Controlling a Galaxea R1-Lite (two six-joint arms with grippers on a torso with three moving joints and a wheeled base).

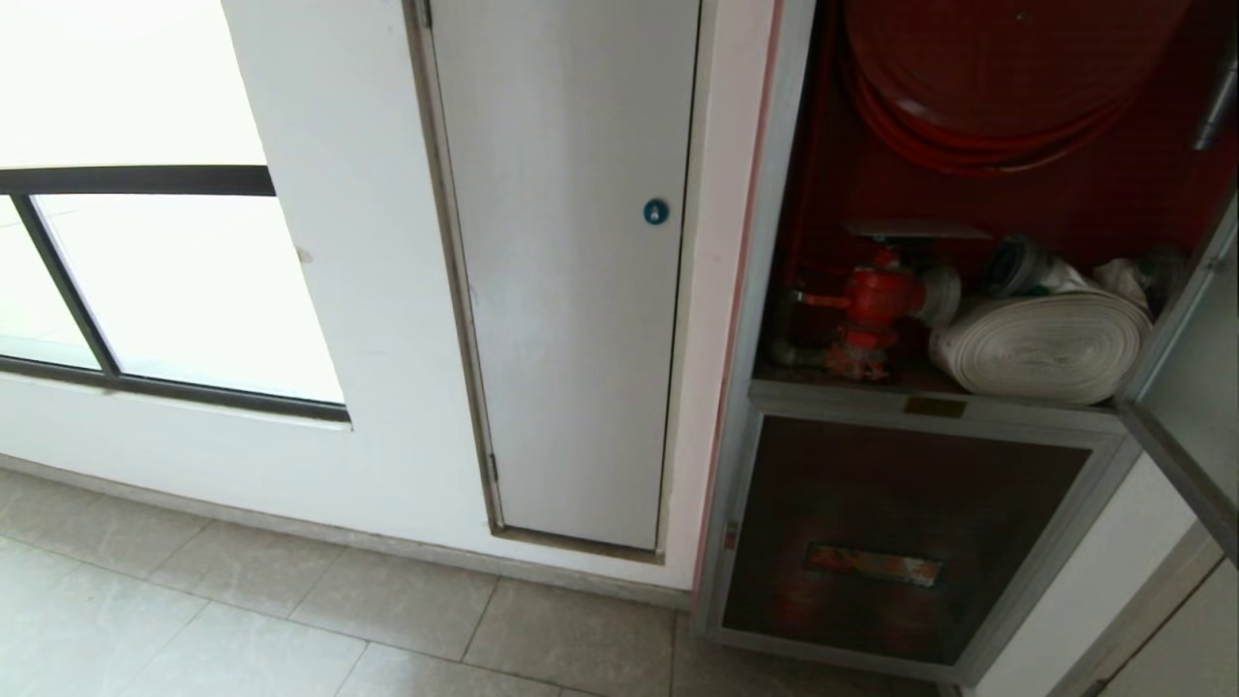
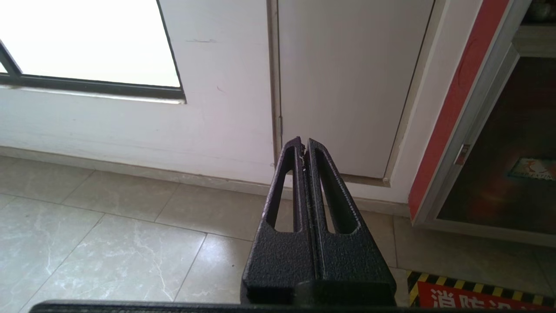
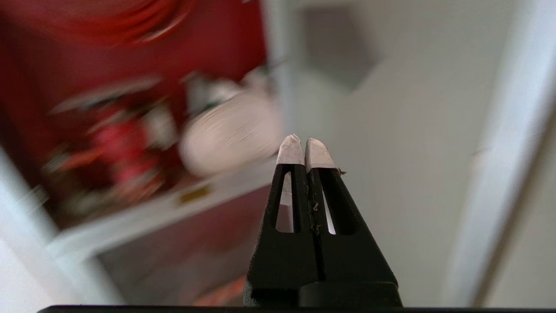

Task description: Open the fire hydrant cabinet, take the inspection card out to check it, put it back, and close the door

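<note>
Door (image 1: 1195, 387) stands swung open at right edge; fire hydrant cabinet (image 1: 774, 290) interior exposed. Inspection card not seen. Right gripper (image 3: 304, 143) pressed shut, empty, facing inside. Fingers should be parted before any reach; card located first.

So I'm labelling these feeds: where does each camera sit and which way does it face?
Head view: high, angled down at the wall, grey door and open fire hydrant cabinet; no arm shows.
Left wrist view: low, facing the grey door and floor; shut left end effector.
Right wrist view: aimed into the cabinet; shut right end effector.
Head and right wrist views share the white hose roll.
</note>
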